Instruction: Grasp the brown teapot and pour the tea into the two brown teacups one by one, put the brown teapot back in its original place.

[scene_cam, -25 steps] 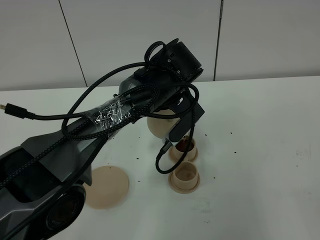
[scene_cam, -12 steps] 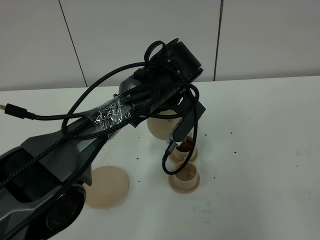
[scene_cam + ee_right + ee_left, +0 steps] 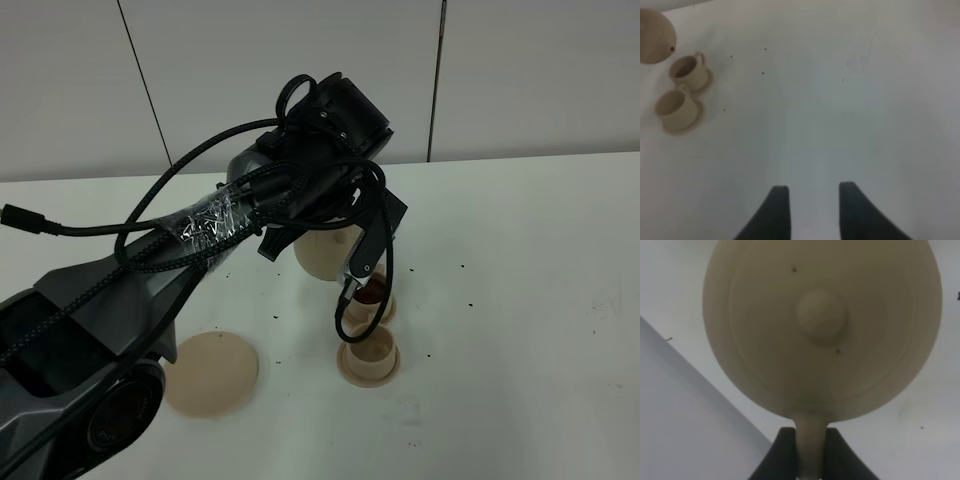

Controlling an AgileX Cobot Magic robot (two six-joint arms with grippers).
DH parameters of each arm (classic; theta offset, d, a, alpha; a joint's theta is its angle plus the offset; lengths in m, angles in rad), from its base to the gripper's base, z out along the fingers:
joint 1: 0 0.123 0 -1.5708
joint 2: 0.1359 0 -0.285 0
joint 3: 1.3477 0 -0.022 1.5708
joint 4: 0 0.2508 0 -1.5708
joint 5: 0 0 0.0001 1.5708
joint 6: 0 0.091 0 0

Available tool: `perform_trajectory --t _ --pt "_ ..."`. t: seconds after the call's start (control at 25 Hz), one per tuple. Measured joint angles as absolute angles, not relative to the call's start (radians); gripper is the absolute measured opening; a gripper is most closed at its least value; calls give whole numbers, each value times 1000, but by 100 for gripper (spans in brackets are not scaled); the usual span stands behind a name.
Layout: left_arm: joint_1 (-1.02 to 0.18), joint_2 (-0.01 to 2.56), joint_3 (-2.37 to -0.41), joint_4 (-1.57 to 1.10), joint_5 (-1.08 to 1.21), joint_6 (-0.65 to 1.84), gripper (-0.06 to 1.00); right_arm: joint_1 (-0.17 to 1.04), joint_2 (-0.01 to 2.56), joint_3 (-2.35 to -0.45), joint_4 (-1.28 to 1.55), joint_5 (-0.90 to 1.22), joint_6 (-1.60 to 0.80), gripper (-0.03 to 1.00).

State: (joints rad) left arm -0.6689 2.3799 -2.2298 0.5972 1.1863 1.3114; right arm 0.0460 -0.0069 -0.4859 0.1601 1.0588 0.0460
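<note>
Lying toward the left of the high view, the large saucer (image 3: 210, 373) rests flat on the white table (image 3: 520, 300), well apart from the other pieces. Above it the left arm (image 3: 110, 295), wrapped in black braided cables (image 3: 35, 220), reaches up and across to the middle of the table. The left gripper (image 3: 809, 432) has its fingers (image 3: 782, 455) clamped on the loop handle of the brown teapot (image 3: 821, 330). In the left wrist view the round lid and its knob face the camera. The high view shows only part of the teapot's tan body under the wrist, raised off the table and just behind the cups. To the right of it stand the two cups, each on its small saucer (image 3: 345, 372). The far teacup (image 3: 372, 295) holds dark brown liquid and lies partly behind the gripper. The near teacup (image 3: 367, 348) looks pale inside. In the right wrist view the teapot's spout end hangs just beside the far teacup. Small dark specks (image 3: 462, 266) dot the table near the cups. Farther right, the right gripper (image 3: 810, 187) hovers over bare table, its fingers (image 3: 852, 210) apart with nothing between them.
</note>
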Motion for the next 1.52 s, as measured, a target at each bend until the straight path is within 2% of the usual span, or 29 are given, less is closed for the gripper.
perform_trajectory --t 0.48,1.0,1.28,1.52 --pt "-629 2376 -2230 500 1187 1231 17 46 -7 -486 160 1059 46 24" --pt "-471 2301 -2231 212 1189 1099 17 46 -7 -486 167 1059 46 24" --pt "-442 2301 -2231 75 1189 1092 17 46 -7 -486 167 1059 46 24" --pt "-439 2320 -2231 63 1189 1092 17 46 -7 -486 168 1059 46 24"
